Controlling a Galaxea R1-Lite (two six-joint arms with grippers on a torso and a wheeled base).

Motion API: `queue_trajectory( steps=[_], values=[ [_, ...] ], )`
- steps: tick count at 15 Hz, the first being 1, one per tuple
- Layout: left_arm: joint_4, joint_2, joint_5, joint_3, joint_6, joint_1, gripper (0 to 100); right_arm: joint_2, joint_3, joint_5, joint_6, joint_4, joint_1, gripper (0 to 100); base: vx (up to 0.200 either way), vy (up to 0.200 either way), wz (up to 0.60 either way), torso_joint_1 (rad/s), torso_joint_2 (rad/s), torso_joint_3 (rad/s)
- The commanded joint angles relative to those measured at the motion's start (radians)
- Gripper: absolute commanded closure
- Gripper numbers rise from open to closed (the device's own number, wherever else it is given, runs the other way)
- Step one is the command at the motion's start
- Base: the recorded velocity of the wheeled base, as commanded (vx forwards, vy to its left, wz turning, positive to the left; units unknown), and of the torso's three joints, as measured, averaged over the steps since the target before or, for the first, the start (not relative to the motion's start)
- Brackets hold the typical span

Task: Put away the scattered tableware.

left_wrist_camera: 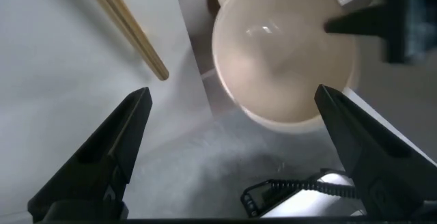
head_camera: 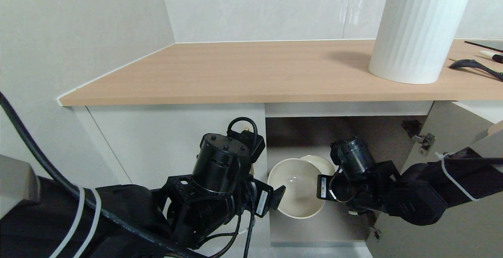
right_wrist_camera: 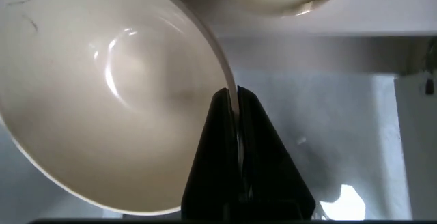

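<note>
Pale tiled walls (head_camera: pixel 255 6); wood countertop (head_camera: pixel 235 73); white cabinet (head_camera: pixel 169 140), right door (head_camera: pixel 452 132) open.

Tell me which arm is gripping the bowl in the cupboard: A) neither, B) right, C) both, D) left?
B: the right jaws are shut on the rim of the bowl, while the left jaws stand wide open.
</note>
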State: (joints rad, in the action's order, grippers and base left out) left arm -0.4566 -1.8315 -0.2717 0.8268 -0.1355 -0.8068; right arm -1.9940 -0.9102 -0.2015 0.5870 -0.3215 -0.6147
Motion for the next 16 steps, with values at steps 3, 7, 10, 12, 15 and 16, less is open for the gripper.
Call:
queue_trajectory(
  steps=[3, 7, 10, 12, 15, 16],
  values=[
    [-0.016, 0.005, -0.02, 0.005, 0.002, -0.002, 0, -0.012, 0.002, -0.001, 0.0, -0.004, 0.006, 100, 0.0, 0.0, 0.0, 0.0, 0.0, 0.0],
    [-0.082, 0.005, -0.024, -0.003, 0.004, -0.005, 0, 0.0, -0.004, -0.007, 0.008, -0.005, 0.018, 100, 0.0, 0.0, 0.0, 0.0, 0.0, 0.0],
    [-0.082, 0.005, -0.024, -0.003, 0.002, -0.005, 0, -0.025, -0.032, -0.015, 0.043, -0.014, 0.055, 100, 0.0, 0.0, 0.0, 0.0, 0.0, 0.0],
    [-0.088, 0.005, -0.035, 0.0, 0.002, -0.005, 0, -0.025, -0.033, -0.016, 0.043, -0.014, 0.058, 100, 0.0, 0.0, 0.0, 0.0, 0.0, 0.0],
    [-0.096, 0.003, -0.047, 0.0, 0.004, -0.006, 0, -0.034, -0.055, -0.022, 0.045, -0.014, 0.069, 100, 0.0, 0.0, 0.0, 0.0, 0.0, 0.0],
    [-0.096, 0.003, -0.047, 0.0, 0.004, -0.006, 0, -0.043, -0.067, -0.038, 0.047, -0.014, 0.084, 100, 0.0, 0.0, 0.0, 0.0, 0.0, 0.0]
  ],
)
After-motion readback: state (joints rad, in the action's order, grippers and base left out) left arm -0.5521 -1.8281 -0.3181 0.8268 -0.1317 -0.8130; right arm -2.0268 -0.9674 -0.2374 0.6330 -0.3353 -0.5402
